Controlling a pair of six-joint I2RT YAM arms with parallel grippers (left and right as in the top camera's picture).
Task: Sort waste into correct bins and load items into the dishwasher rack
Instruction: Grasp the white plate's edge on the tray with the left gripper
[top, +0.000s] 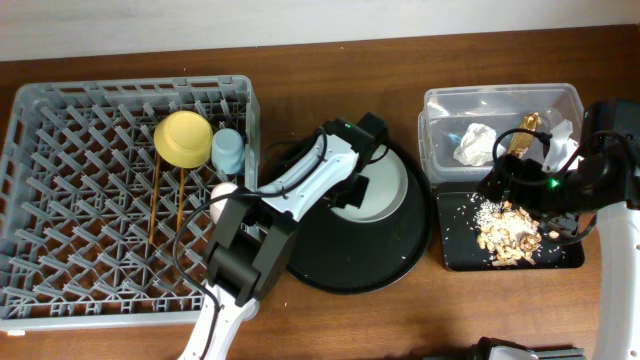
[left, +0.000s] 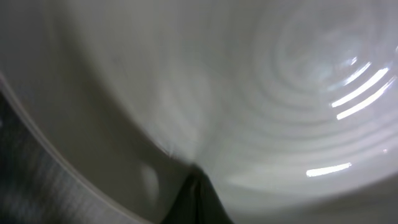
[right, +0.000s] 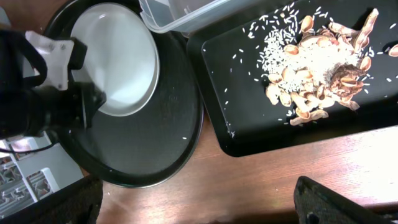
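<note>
The pale grey-green plate (top: 388, 192) lies on the round black tray (top: 390, 255). My left gripper (top: 352, 186) is at the plate's left rim and looks shut on it. The plate (left: 249, 93) fills the left wrist view, with a dark finger (left: 196, 199) against it. In the right wrist view the plate (right: 121, 56) shows at the upper left. My right gripper (right: 199, 205) is open and empty, above the black tray (top: 455, 255) of food scraps (top: 510, 232). The clear tub (top: 500, 95) holds tissue (top: 475, 145) and a gold wrapper (top: 527, 135). The rack (top: 60, 230) holds the yellow bowl (top: 185, 138), blue cup (top: 228, 149), chopsticks (top: 155, 205) and pink cup (top: 222, 194).
The rack fills the table's left part. The round black tray sits in the middle, and the tub and the black tray stand close together at the right. Rice grains (right: 277, 53) and shells (right: 311, 93) are spread in the black tray. Bare wood (right: 261, 162) runs along the front.
</note>
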